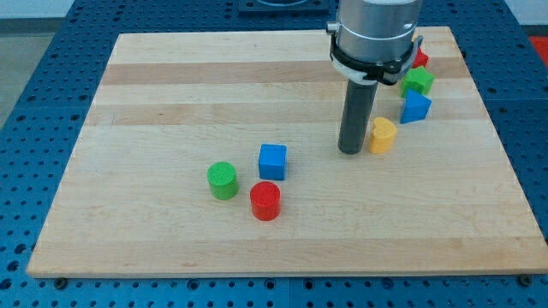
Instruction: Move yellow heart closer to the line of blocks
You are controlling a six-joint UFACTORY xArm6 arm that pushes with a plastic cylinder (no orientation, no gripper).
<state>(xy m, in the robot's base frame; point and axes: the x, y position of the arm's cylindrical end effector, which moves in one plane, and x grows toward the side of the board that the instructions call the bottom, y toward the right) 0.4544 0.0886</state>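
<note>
In the camera view, my tip (351, 151) is resting on the wooden board (171, 94), just to the left of the yellow heart (383, 134), so close that I cannot tell whether the two are touching. The tool is a plain dark rod with nothing to open or close, and it is holding nothing.

The yellow heart is sitting on the right side of the board, just near-left of the blue block (415, 107). Farther back, the green block (419, 81) and a red block (419, 58), partly hidden behind the arm's housing, are continuing that run toward the far right corner. These three seem to be forming the line the heart is meant to join, and the heart is already lying near its near end.

Well apart, at the near centre, a blue cube (272, 161), a green cylinder (223, 180) and a red cylinder (265, 201) are sitting in a loose cluster.

The risks, as I am judging them: with the heart so near the blue block, a push carried too far would be driving it into that block and scattering the line. Because the heart's sides are rounded, an off-centre push could be letting it spin or slip sideways off the rod, toward the near right, rather than along the line.
</note>
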